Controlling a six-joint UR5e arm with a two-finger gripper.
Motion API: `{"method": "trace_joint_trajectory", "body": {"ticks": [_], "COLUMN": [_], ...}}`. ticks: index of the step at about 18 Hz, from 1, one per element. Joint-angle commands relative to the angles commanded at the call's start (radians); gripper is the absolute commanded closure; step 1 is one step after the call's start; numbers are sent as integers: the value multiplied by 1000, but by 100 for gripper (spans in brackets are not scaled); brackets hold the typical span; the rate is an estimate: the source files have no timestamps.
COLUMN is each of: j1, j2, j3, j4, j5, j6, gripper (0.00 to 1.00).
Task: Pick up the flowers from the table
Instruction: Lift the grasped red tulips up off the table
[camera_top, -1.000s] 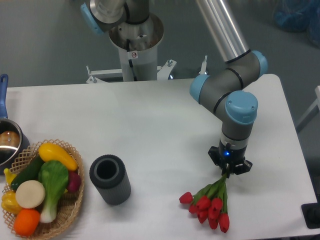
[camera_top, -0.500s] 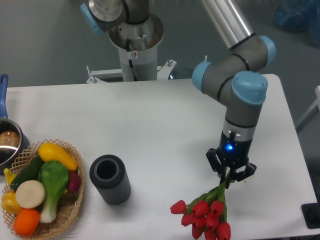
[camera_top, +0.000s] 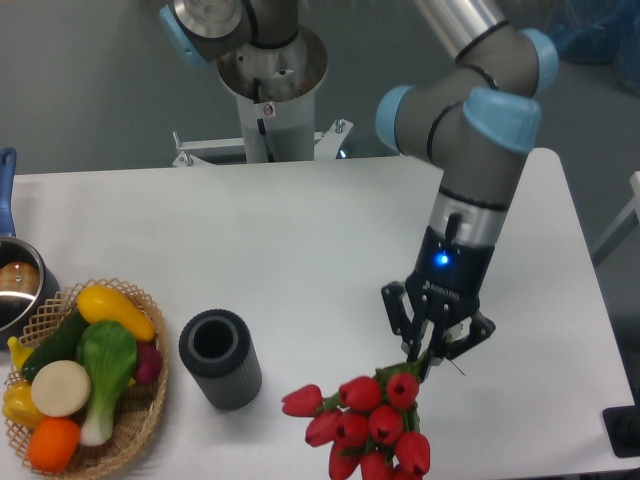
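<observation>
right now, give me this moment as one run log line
phase: lift | gripper: shut on flowers by the stems | flowers: held out, buds toward the camera, seemingly off the table | nearby: dark cylinder upright, apart

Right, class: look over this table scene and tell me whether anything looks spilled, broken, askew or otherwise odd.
Nothing looks spilled or broken. The one unusual sight is the flowers: they are held out from the tool, buds toward the camera, which grips their stems, rather than lying on the table. The dark cylinder stands upright, and the toy vegetables sit in the wicker basket.
</observation>
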Motion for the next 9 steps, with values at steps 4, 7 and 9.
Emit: {"method": "trace_joint_trajectory", "body": {"ticks": [4, 7, 9], "j1": [-3, -8, -9], "j2": [0, 0, 2], "j3": [5, 24, 40], "j4": [0, 0, 0], "j5": [-21, -41, -52], "j6": [-15, -49, -67], "gripper": [78, 78, 78]}}
